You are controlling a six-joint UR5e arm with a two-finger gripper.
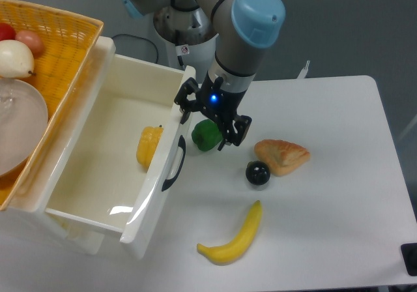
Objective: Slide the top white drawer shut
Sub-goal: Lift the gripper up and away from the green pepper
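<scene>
1. At the table's left, the top white drawer (98, 155) stood pulled far out, a yellow pepper (149, 146) inside.
2. Its glossy plastic looked stiff, light and slippery; pushing flat on the front panel beside the black handle (174, 165) seemed the safest contact.
3. The gripper (212, 122) hung released, empty, near the panel's upper edge.
4. A green pepper (207, 135) sat just beside the panel; the closing path looked unobstructed.

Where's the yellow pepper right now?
The yellow pepper lies inside the open top drawer, near its front panel, left of the black handle.
</scene>
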